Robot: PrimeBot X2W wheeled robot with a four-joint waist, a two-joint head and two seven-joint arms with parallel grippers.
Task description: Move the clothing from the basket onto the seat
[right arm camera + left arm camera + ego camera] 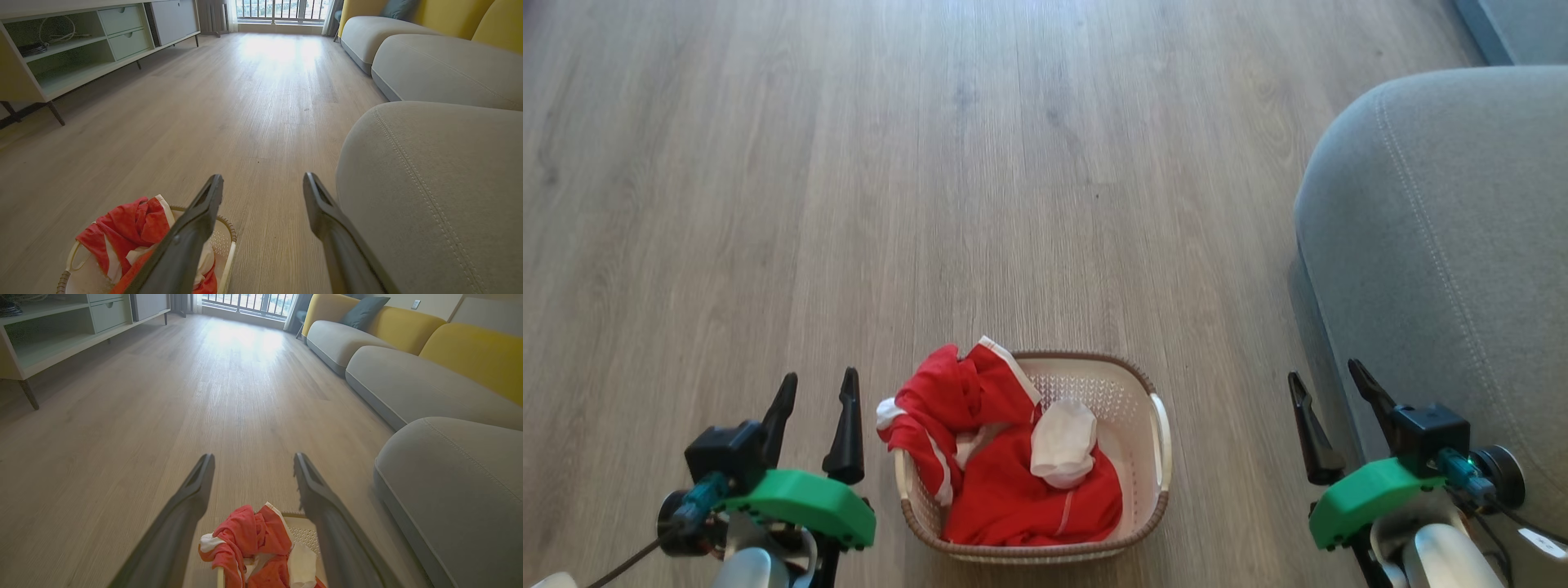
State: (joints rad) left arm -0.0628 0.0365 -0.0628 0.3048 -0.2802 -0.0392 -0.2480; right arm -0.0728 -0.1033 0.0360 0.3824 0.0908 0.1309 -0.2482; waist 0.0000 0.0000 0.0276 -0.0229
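Note:
The cream basket (1156,457) with a brown rim stands on the floor between my arms. Red clothing (1005,482) with white stripes fills it and spills over its left rim; a small white cloth (1062,441) lies on top. The grey seat (1462,245) rises at the right. My left gripper (818,390) is open to the left of the basket, holding nothing. My right gripper (1327,380) is open between the basket and the seat, also holding nothing. The left wrist view shows the clothing (249,539) below the fingers; the right wrist view shows the basket (226,245) at lower left.
Wooden floor (1013,163) stretches ahead. Further grey sofa sections with yellow backs (408,379) run along the right. A pale green low cabinet (73,53) on thin legs stands at the far left, and a bright window with railings (282,8) is at the far end.

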